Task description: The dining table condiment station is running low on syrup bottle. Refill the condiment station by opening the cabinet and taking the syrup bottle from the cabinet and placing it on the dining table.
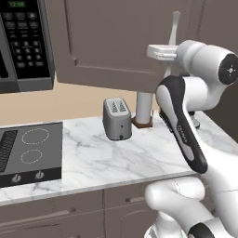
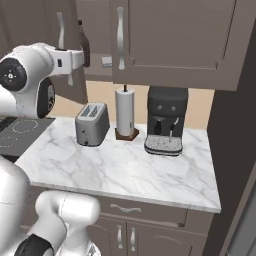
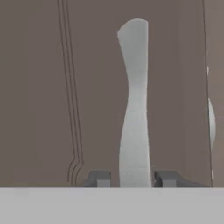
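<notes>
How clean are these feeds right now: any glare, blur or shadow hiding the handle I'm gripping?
Hand view: soft and blurry up close, flat light, the cabinet handle pale between the gripper tips, no glare. Left base view: sharp enough, but the arm covers much of the handle. Right base view: even light, faint shadows under the toaster.

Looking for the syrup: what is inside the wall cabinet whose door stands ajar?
Through the gap of the taupe-brown wall cabinet, a slim dark-brown bottle and a small pale box stand on the shelf. The door covers the rest.
</notes>
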Controlling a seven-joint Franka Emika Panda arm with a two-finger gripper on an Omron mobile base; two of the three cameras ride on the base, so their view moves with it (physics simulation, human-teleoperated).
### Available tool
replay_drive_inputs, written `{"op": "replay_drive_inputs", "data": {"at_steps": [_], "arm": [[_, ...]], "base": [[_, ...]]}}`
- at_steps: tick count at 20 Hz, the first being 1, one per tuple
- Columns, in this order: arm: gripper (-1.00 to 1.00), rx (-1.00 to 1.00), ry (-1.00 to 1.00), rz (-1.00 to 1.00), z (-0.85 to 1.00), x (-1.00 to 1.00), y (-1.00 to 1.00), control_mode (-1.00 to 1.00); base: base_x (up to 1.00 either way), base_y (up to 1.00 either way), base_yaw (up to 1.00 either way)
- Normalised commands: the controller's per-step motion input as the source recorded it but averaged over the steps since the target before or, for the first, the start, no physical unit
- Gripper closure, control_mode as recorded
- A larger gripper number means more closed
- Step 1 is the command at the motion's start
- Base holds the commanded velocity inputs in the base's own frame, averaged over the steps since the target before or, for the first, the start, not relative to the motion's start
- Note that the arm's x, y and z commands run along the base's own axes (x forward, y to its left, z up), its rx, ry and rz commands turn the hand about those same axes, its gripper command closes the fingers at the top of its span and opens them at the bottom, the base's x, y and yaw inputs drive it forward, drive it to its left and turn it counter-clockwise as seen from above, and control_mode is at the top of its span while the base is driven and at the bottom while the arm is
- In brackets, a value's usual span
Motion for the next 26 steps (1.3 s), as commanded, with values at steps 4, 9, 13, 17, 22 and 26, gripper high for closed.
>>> {"op": "replay_drive_inputs", "data": {"at_steps": [4, 9, 13, 17, 22, 26], "arm": [[1.00, 0.00, 0.02, 0.00, -0.18, -1.00, 0.79, -1.00], [-1.00, 0.00, 0.11, 0.07, -0.24, -0.76, 0.82, -1.00], [-1.00, 0.00, 0.05, 0.11, -0.16, -0.46, 0.37, -1.00], [-1.00, 0.15, 0.04, 0.05, 0.00, -0.69, -0.36, -1.00], [-1.00, 0.24, 0.02, 0.06, 0.02, -0.79, -0.88, -1.00], [-1.00, 0.28, 0.04, 0.11, 0.00, -0.42, -1.00, -1.00]], "base": [[0.00, 0.00, 0.00], [0.00, 0.00, 0.00], [0.00, 0.00, 0.00], [0.00, 0.00, 0.00], [0.00, 0.00, 0.00], [0.00, 0.00, 0.00]]}}
